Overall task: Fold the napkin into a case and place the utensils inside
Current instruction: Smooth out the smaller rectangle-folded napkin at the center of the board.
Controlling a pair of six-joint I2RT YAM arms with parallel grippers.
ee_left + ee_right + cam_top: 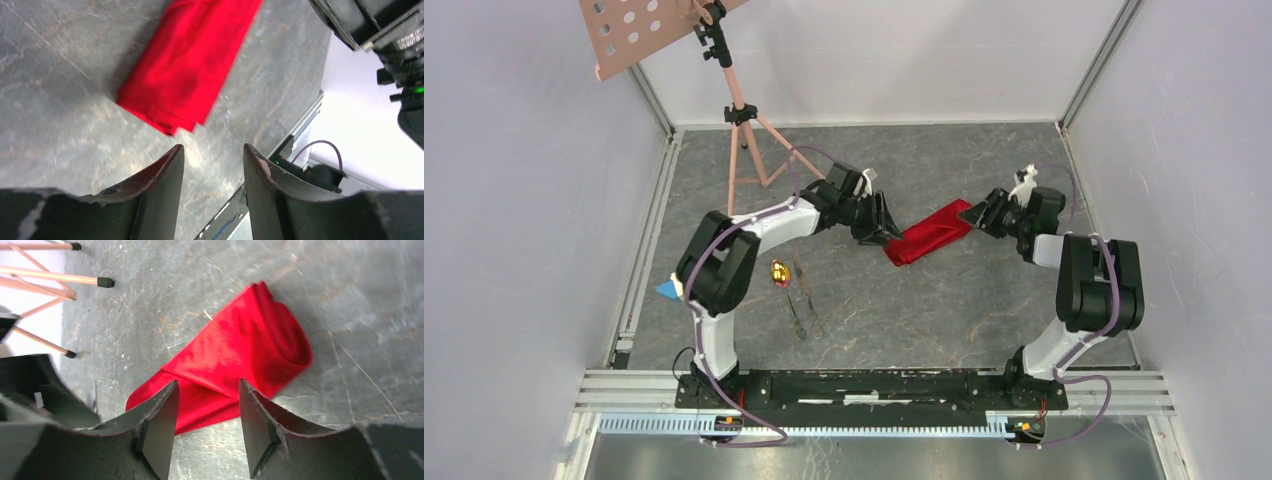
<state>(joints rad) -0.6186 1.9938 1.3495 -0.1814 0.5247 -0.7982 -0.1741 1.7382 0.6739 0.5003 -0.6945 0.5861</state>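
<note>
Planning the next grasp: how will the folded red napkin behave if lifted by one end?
Probably floppy: the napkin lies in soft rounded folds, so it would likely sag and unfold. Thin layers suggest it is light.

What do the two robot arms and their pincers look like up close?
The left arm and right arm mix white tubular segments with chunky black joint housings. A thin purple cable runs along each. The left gripper and right gripper each have two dark, curved, tapering fingers with scuffed, pale-worn edges.
</note>
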